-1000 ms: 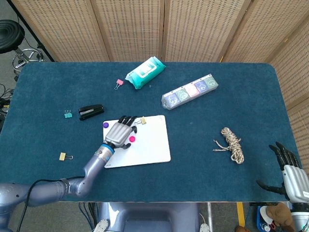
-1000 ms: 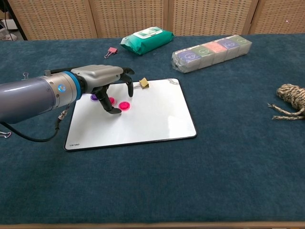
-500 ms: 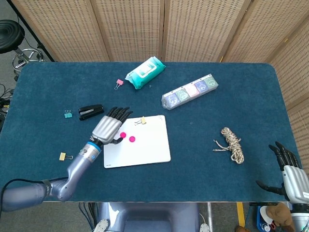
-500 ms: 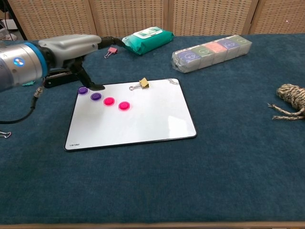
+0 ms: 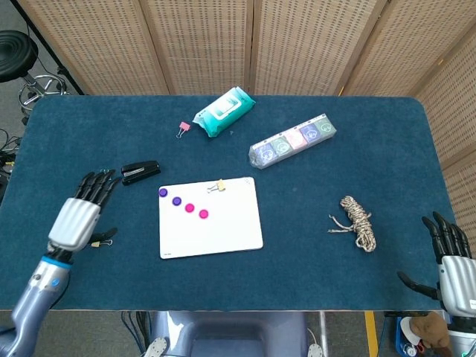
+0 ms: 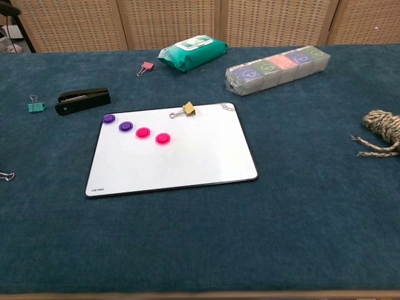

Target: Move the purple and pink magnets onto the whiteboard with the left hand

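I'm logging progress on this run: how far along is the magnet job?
It looks done. Both purple magnets and both pink magnets sit in a row on the whiteboard, near its top left corner. Nothing is in hand: the left hand is off the board, open, and the right hand idles at the table edge. No magnets show elsewhere.

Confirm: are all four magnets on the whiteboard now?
Yes. Two purple magnets and two pink magnets lie in a row on the whiteboard, near its upper-left corner.

Two views, one table
Head view looks steeply down from above; chest view sits low, nearer (both share the whiteboard (image 5: 210, 218) (image 6: 175, 153)).
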Action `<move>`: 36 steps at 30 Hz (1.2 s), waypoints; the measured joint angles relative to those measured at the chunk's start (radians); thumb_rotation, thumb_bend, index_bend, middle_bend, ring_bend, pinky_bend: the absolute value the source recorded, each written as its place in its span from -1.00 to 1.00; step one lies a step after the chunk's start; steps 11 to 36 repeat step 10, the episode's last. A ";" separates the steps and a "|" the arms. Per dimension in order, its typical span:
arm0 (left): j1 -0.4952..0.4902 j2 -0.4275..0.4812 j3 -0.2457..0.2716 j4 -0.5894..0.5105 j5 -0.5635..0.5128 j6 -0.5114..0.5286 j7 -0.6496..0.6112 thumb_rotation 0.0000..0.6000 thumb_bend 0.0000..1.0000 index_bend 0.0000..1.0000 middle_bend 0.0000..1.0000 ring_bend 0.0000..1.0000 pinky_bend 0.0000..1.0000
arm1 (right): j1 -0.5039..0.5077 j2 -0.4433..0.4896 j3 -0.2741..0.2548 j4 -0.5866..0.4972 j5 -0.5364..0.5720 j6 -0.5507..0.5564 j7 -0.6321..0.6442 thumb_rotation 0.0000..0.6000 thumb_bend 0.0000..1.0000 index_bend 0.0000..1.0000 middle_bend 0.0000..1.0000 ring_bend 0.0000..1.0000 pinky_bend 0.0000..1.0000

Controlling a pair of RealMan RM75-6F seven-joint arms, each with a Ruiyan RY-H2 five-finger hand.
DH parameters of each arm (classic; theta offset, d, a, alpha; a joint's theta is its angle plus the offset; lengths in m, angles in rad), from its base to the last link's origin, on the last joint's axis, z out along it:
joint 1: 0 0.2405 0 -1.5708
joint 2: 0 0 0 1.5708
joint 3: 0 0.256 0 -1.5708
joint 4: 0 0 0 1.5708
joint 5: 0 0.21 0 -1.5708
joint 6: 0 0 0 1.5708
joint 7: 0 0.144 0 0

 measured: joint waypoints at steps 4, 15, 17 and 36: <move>0.101 0.042 0.055 -0.015 0.048 0.098 -0.025 1.00 -0.77 -1.00 -1.00 -1.00 -1.00 | -0.012 -0.032 0.006 0.028 -0.051 0.058 -0.017 1.00 -1.00 -0.99 -1.00 -1.00 -1.00; 0.232 0.096 0.111 -0.059 0.090 0.211 -0.041 1.00 -0.76 -1.00 -1.00 -1.00 -1.00 | -0.034 -0.053 0.014 0.045 -0.083 0.117 -0.017 1.00 -1.00 -0.99 -1.00 -1.00 -1.00; 0.232 0.096 0.111 -0.059 0.090 0.211 -0.041 1.00 -0.76 -1.00 -1.00 -1.00 -1.00 | -0.034 -0.053 0.014 0.045 -0.083 0.117 -0.017 1.00 -1.00 -0.99 -1.00 -1.00 -1.00; 0.232 0.096 0.111 -0.059 0.090 0.211 -0.041 1.00 -0.76 -1.00 -1.00 -1.00 -1.00 | -0.034 -0.053 0.014 0.045 -0.083 0.117 -0.017 1.00 -1.00 -0.99 -1.00 -1.00 -1.00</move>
